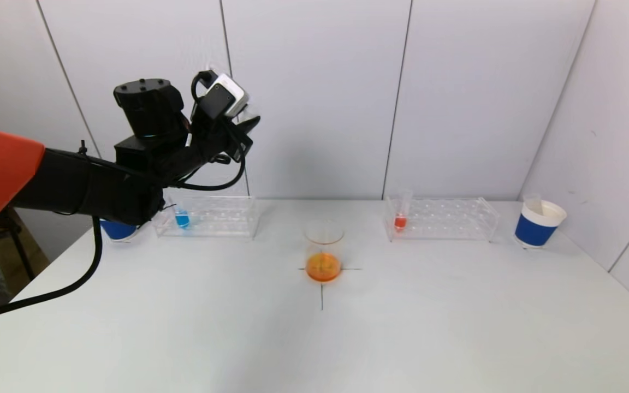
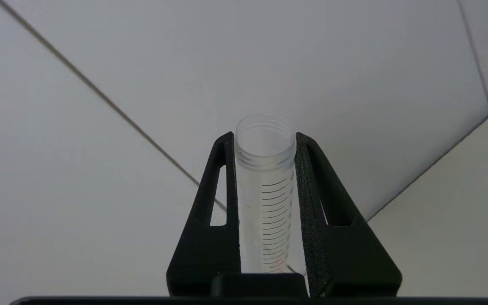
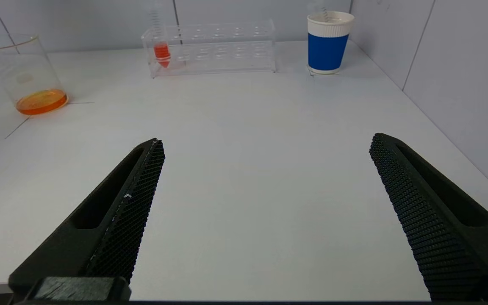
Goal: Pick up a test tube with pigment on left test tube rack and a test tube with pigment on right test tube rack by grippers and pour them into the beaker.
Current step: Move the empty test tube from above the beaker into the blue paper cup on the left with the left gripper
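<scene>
The left claw [image 2: 265, 169] pinches an empty graduated test tube [image 2: 265, 186], raised mouth-up at ten o'clock above the left rack [image 1: 208, 216], evidently to clear the bench [image 1: 314, 338]. The right claw [image 3: 265, 190] hangs spread, low over the bench. The beaker [image 1: 324, 250] at centre holds orange liquid; the red-pigment tube [image 1: 401, 210] stands in the right rack [image 1: 445, 218] at two o'clock.

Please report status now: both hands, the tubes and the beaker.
Left hand raised, shut on empty test tube. Right hand open, low over table. Beaker holds orange liquid; red tube racked. Nothing in the way.
</scene>
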### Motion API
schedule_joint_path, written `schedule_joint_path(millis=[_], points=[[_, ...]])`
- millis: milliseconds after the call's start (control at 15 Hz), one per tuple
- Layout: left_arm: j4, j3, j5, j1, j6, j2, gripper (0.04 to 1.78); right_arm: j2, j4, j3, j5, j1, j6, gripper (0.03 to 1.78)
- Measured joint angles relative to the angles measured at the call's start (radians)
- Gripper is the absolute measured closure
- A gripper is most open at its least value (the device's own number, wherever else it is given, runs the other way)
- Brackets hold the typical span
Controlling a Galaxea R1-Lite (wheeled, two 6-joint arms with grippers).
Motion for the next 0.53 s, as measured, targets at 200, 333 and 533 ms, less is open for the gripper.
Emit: schedule_joint_path(millis=[200, 333, 533], points=[[0.012, -0.007, 0.150, 0.016, -0.130, -0.025, 1.40, 0.000, 0.000, 0.000, 0.000, 0.000, 0.000, 0.05], [0.012, -0.010, 0.210, 0.035, -0.175, -0.038, 1.40, 0.000, 0.000, 0.000, 0.000, 0.000, 0.000, 0.05], [0.019, -0.030, 0.289, 0.076, -0.241, -0.043, 1.40, 0.000, 0.000, 0.000, 0.000, 0.000, 0.000, 0.05]])
